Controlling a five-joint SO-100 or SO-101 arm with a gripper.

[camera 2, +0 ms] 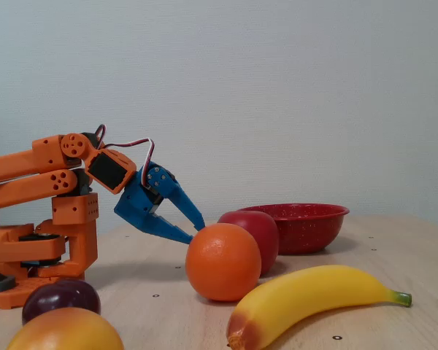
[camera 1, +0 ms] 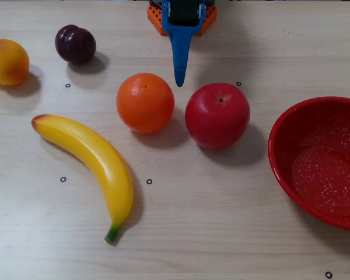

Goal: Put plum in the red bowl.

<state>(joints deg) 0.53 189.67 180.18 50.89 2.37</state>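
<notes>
the red bowl (camera 1: pixel 291 169) waits at the right edge of the overhead view. my fingers (camera 2: pixel 192 227) hang parted and empty near the orange (camera 1: pixel 144 102), well apart from the plum (camera 1: pixel 75 44) at top left. i should swing left, clear the orange, then descend straight.

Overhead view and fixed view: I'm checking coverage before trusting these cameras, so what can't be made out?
- Red bowl: overhead view, right side cut off by the picture edge; fixed view, its left part hidden behind the apple.
- Plum: fixed view, its lower part hidden by the peach-like fruit.
- End effector: overhead view, the arm's base cut off by the top edge.
</notes>
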